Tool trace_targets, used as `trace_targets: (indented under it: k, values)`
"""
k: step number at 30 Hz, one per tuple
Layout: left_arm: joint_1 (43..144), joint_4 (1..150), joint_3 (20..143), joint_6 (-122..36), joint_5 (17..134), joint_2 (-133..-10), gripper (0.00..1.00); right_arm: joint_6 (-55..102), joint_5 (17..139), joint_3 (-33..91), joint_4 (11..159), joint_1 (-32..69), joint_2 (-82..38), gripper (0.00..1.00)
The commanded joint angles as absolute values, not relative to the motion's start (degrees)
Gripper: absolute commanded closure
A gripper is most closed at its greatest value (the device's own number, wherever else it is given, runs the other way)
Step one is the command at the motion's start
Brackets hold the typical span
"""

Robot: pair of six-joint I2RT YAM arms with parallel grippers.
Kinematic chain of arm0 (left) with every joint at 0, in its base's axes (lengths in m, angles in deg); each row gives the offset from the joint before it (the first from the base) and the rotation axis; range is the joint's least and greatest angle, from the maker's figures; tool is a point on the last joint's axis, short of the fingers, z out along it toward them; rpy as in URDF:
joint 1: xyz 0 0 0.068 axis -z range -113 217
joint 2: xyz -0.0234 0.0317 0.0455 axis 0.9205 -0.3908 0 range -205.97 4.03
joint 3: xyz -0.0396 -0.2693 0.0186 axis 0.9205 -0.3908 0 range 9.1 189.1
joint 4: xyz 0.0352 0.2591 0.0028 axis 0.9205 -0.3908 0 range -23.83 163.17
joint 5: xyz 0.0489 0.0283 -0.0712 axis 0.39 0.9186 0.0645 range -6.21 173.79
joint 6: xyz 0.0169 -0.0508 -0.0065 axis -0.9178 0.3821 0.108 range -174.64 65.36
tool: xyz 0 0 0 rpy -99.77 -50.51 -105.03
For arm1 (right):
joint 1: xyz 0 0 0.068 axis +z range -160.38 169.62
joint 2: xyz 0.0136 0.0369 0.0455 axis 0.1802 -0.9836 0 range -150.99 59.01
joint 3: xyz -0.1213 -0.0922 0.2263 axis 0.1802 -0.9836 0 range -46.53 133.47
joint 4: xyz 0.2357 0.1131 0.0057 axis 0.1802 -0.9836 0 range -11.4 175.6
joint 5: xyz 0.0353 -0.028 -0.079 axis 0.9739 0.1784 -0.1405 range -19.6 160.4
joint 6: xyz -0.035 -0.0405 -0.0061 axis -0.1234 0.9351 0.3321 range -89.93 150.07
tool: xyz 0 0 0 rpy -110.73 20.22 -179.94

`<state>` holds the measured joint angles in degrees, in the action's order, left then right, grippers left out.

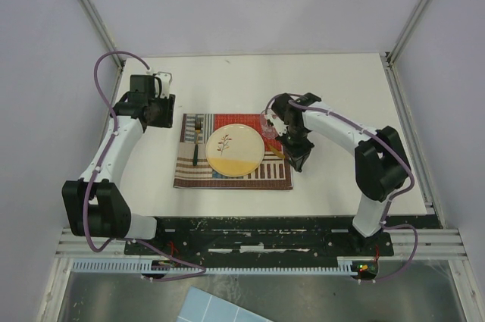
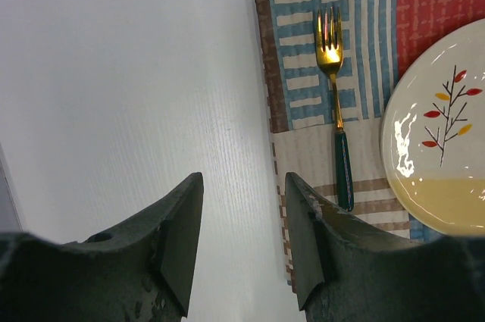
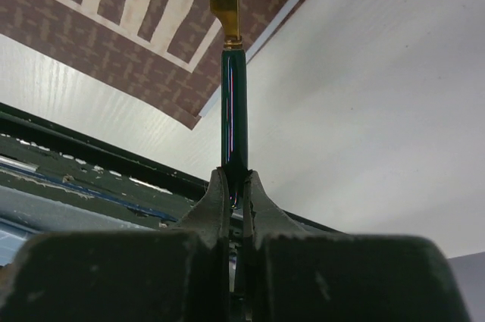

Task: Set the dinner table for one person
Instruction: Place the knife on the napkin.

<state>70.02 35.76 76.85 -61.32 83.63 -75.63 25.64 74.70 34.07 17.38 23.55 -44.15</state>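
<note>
The right gripper [image 3: 236, 186] pinches just the very end of the green-handled cutlery [image 3: 233, 110], by the placemat's [image 3: 114, 42] right edge on the white dinner table [image 1: 341, 95]. It could slip out or land crooked. The left gripper [image 2: 242, 216] hangs half open, holding nothing.

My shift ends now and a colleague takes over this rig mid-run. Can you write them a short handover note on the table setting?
Left tool: open, empty, over the bare dinner table just left of the placemat.
Right tool: shut on the handle end of a green-handled utensil with a gold front, by the placemat's right edge. I cannot tell what kind of utensil it is.
Done: plate sits on the placemat, fork lies left of it.
Left: probably lay the held utensil right of the plate, then release.
</note>
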Motion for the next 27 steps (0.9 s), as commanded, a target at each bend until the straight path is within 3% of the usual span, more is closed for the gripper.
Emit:
trace_targets:
  k: [1,27]
  values:
    - [70.23,36.40,78.79,-58.12,82.95,-74.79,0.46,23.19,74.84,35.35,21.26,24.63,-45.77,0.98]
    - [70.29,36.05,76.69,-57.05,81.86,-74.18,0.46,11.60,73.87,38.81,23.13,27.56,-51.30,0.98]
